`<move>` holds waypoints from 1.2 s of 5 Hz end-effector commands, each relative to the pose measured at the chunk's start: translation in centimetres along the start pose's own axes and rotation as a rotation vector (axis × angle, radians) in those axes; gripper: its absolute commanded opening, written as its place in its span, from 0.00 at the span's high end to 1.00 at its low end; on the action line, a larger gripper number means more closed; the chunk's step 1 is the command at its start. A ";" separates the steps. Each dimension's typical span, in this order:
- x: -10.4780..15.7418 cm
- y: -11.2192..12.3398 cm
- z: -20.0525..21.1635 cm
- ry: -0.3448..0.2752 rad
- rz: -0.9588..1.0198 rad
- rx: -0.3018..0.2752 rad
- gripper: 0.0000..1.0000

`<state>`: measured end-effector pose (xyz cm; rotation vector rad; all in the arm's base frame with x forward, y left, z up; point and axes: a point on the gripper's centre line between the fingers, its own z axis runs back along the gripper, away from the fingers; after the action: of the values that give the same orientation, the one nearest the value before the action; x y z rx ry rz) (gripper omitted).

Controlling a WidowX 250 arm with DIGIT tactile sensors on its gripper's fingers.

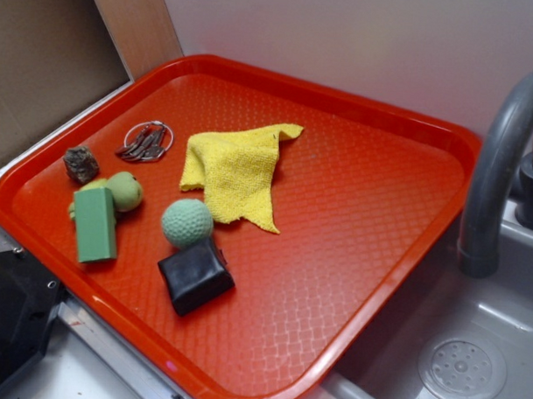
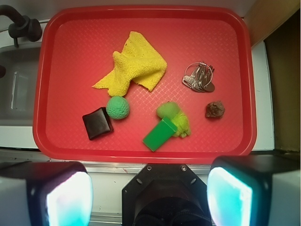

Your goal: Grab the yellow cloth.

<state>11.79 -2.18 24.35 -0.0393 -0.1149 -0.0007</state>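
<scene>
The yellow cloth lies crumpled on the red tray, toward its back middle, with pointed corners sticking out. In the wrist view the yellow cloth sits far ahead in the upper middle of the tray. My gripper hangs high above the tray's near rim, well away from the cloth. Its two fingers stand wide apart at the frame's bottom corners, open, with nothing between them. The exterior view does not show the gripper.
A green ball and a black block lie just in front of the cloth. A green block, a yellow-green toy fruit, a key ring and a brown lump lie on one side. A grey faucet and sink adjoin the tray.
</scene>
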 end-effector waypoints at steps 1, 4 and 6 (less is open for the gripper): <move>0.0 0.0 0.0 0.000 0.000 0.000 0.00; 9.7 -1.4 -12.6 -0.107 -0.324 0.208 0.00; 10.0 -1.7 -15.1 -0.109 -0.355 0.097 0.00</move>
<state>22.93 -4.53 9.61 0.0763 -0.2063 -0.3632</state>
